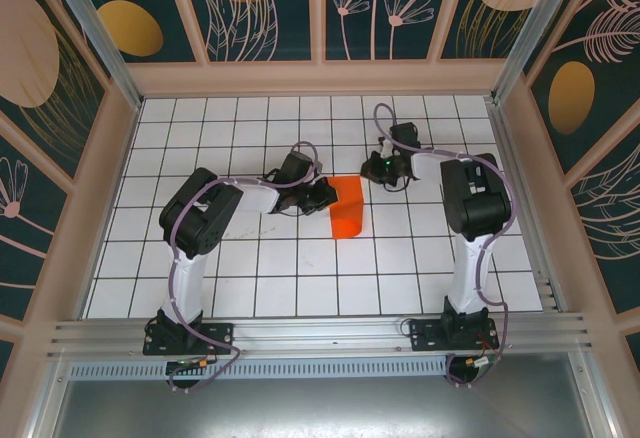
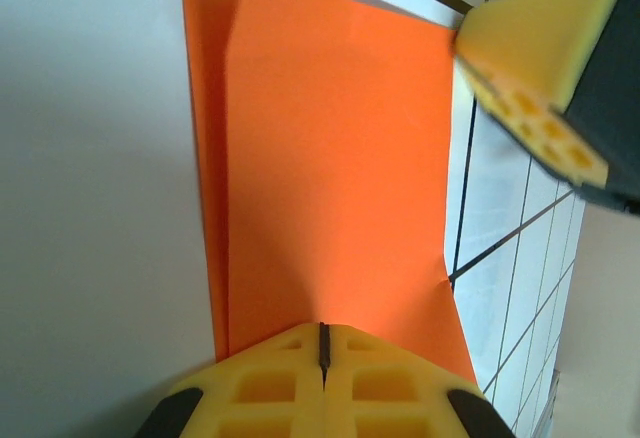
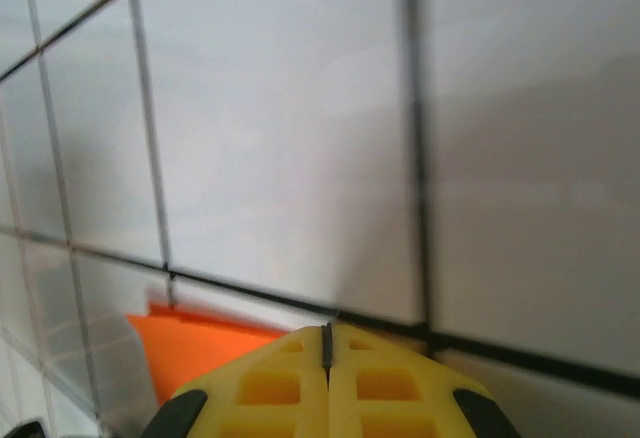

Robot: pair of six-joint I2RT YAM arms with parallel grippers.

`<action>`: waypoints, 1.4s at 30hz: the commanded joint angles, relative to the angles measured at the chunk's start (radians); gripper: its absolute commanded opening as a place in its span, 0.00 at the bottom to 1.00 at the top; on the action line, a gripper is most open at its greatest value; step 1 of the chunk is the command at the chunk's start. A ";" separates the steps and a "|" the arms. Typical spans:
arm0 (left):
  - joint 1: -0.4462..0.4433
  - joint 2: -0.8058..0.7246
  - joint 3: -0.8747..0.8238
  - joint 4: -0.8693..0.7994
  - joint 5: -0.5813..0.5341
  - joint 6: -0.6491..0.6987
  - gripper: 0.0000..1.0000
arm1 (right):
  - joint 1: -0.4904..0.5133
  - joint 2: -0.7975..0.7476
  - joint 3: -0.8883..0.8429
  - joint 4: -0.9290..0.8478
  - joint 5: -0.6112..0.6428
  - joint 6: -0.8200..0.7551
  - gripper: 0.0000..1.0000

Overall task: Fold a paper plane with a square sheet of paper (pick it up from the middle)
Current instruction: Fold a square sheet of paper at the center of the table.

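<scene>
The white gridded counter [image 1: 250, 278] carries the folded orange paper [image 1: 347, 208], which lies flat at its middle. The left fingers [image 2: 265, 383] are clenched together at the paper's left edge. The right fingers [image 3: 385, 383] are clenched and empty, just beside its far right corner.

Near edge of the orange paper [image 2: 340, 178] hidden under the left hand [image 2: 322, 343]. Right hand [image 2: 545, 88] blurred and cut off at the frame's right side. Overhead, contact between hands and paper too small to judge.
</scene>
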 commanded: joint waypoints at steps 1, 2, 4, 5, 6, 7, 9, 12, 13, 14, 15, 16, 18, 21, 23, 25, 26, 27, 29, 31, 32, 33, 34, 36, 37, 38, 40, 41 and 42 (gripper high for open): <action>0.003 0.108 -0.086 -0.270 -0.124 0.017 0.00 | -0.029 -0.078 0.013 -0.051 0.115 -0.013 0.00; 0.004 0.108 -0.086 -0.270 -0.125 0.017 0.00 | -0.024 -0.105 0.004 -0.054 0.107 -0.013 0.00; 0.003 0.106 -0.086 -0.266 -0.124 0.018 0.00 | 0.002 -0.165 -0.028 -0.066 0.098 -0.008 0.00; 0.003 0.106 -0.085 -0.265 -0.124 0.020 0.00 | 0.017 -0.185 -0.045 -0.075 0.094 -0.004 0.00; 0.003 0.108 -0.085 -0.262 -0.122 0.020 0.00 | 0.036 -0.208 -0.068 -0.080 0.088 0.004 0.00; 0.003 0.107 -0.085 -0.259 -0.122 0.021 0.00 | 0.056 -0.227 -0.096 -0.082 0.075 0.016 0.00; 0.003 0.111 -0.083 -0.254 -0.121 0.024 0.00 | 0.088 -0.252 -0.143 -0.083 0.055 0.040 0.00; 0.003 0.114 -0.082 -0.248 -0.121 0.029 0.00 | 0.127 -0.267 -0.199 -0.083 0.038 0.075 0.00; 0.003 0.114 -0.082 -0.246 -0.121 0.028 0.00 | 0.136 -0.268 -0.215 -0.084 0.029 0.080 0.00; 0.002 0.114 -0.082 -0.242 -0.121 0.030 0.00 | 0.144 -0.267 -0.227 -0.086 0.017 0.081 0.00; 0.002 0.114 -0.082 -0.240 -0.119 0.030 0.00 | 0.150 -0.267 -0.238 -0.086 0.003 0.079 0.00; 0.003 0.114 -0.082 -0.237 -0.119 0.031 0.00 | 0.158 -0.267 -0.247 -0.087 -0.004 0.079 0.00; 0.003 0.115 -0.079 -0.235 -0.118 0.034 0.00 | 0.165 -0.264 -0.261 -0.081 -0.012 0.079 0.00; 0.002 0.119 -0.072 -0.237 -0.113 0.037 0.00 | 0.165 -0.251 -0.256 -0.083 -0.001 0.077 0.00; 0.003 0.119 -0.069 -0.238 -0.113 0.040 0.00 | 0.165 -0.239 -0.246 -0.082 0.009 0.075 0.00; 0.003 0.118 -0.068 -0.240 -0.115 0.042 0.00 | 0.164 -0.218 -0.226 -0.072 0.009 0.076 0.00; 0.002 0.119 -0.068 -0.240 -0.114 0.042 0.00 | 0.165 -0.205 -0.215 -0.067 0.008 0.076 0.00; 0.003 0.120 -0.068 -0.240 -0.111 0.042 0.00 | 0.163 -0.191 -0.202 -0.061 0.003 0.076 0.00; 0.003 0.120 -0.066 -0.242 -0.111 0.043 0.00 | 0.163 -0.167 -0.184 -0.055 -0.004 0.078 0.00; 0.002 0.118 -0.066 -0.244 -0.111 0.044 0.00 | 0.162 -0.151 -0.180 -0.048 -0.010 0.080 0.00; 0.003 0.117 -0.066 -0.245 -0.112 0.043 0.00 | 0.162 -0.150 -0.183 -0.043 -0.015 0.080 0.00; 0.002 0.118 -0.066 -0.246 -0.113 0.044 0.00 | 0.163 -0.148 -0.189 -0.042 -0.018 0.080 0.00; 0.003 0.119 -0.066 -0.247 -0.114 0.043 0.00 | 0.161 -0.150 -0.197 -0.044 -0.019 0.078 0.00; 0.003 0.120 -0.066 -0.249 -0.117 0.044 0.00 | 0.158 -0.159 -0.219 -0.047 -0.018 0.073 0.00; 0.003 0.122 -0.066 -0.249 -0.119 0.042 0.00 | 0.152 -0.169 -0.236 -0.049 -0.020 0.070 0.00; 0.002 0.123 -0.066 -0.251 -0.120 0.042 0.00 | 0.147 -0.176 -0.251 -0.049 -0.023 0.066 0.00; 0.003 0.125 -0.066 -0.253 -0.126 0.041 0.00 | 0.132 -0.200 -0.295 -0.056 -0.036 0.047 0.00; 0.003 0.126 -0.066 -0.254 -0.127 0.041 0.00 | 0.125 -0.213 -0.317 -0.061 -0.047 0.037 0.00; 0.003 0.128 -0.065 -0.256 -0.128 0.042 0.00 | 0.114 -0.226 -0.341 -0.071 -0.059 0.016 0.00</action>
